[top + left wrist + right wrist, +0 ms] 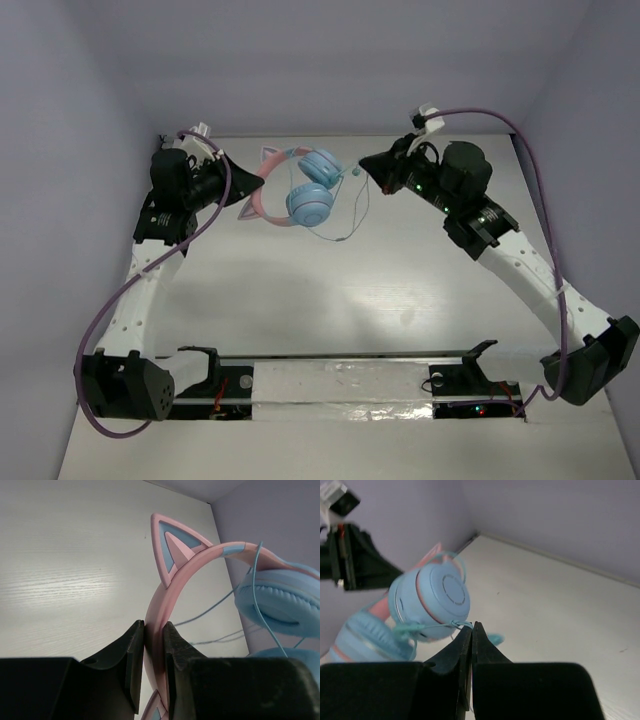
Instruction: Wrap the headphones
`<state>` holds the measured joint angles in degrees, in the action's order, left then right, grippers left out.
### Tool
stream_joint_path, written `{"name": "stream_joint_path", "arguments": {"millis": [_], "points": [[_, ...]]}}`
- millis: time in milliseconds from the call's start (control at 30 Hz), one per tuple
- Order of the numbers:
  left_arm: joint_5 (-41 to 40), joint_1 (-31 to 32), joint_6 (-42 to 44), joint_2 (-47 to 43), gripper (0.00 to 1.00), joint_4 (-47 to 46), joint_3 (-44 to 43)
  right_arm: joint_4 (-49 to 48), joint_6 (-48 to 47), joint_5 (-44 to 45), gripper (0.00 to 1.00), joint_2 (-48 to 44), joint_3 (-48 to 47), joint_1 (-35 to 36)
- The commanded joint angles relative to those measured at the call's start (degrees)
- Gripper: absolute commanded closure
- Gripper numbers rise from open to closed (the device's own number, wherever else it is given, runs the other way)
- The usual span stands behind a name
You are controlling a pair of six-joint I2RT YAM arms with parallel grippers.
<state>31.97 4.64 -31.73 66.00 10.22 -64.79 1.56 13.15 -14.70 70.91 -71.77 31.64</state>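
Note:
The headphones point(300, 190) hang above the table at the back centre, with a pink cat-ear headband point(170, 590) and two light-blue ear cups point(437, 597). My left gripper point(245, 180) is shut on the headband point(262, 190) and holds it up; the jaws clamp the pink band in the left wrist view. My right gripper point(362, 168) is shut on the thin light-blue cable point(455, 625) right at its fingertips, close beside the upper ear cup point(320, 166). A loop of cable point(345, 225) hangs down below the cups. The cable also trails past the cups in the left wrist view point(255, 590).
Thick purple robot cables point(535, 170) arc over both arms. A silver taped rail point(340, 385) runs along the near edge between the arm bases. Purple walls close the back and both sides of the white table point(350, 290).

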Motion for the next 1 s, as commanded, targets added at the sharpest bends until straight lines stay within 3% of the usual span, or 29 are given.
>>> {"name": "stream_joint_path", "arguments": {"millis": [0, 167, 333, 500, 633, 767, 967], "points": [[4.42, -0.25, -1.15, -3.07, 1.0, -4.07, -0.25, -3.94, 2.23, 17.12, 1.0, 0.44, -4.51, 0.44], [5.74, -0.25, -0.45, -2.98, 1.0, -3.19, -0.42, -1.74, 4.95, 17.59, 1.0, 4.05, -9.08, 0.44], [6.35, -0.25, 0.52, -3.07, 1.0, -2.31, -0.86, 2.3, 8.11, 25.15, 1.0, 7.57, -10.85, -1.92], [7.58, 0.28, -0.44, -2.98, 1.0, -3.27, -1.03, 3.8, 8.3, 19.99, 1.0, 7.49, -12.43, -3.43], [8.73, 0.28, -3.95, -4.03, 1.0, -6.78, -0.59, -0.14, 6.72, 12.09, 1.0, 5.29, -4.55, -3.43], [3.83, 0.28, -5.36, -4.56, 1.0, -7.58, -2.96, -10.68, 8.56, 2.94, 1.0, 0.02, 12.04, -2.9], [-5.76, 0.28, -9.31, -3.77, 1.0, -9.86, -7.89, -14.03, 11.02, 1.34, 1.0, -6.57, 22.89, 2.89]]}}
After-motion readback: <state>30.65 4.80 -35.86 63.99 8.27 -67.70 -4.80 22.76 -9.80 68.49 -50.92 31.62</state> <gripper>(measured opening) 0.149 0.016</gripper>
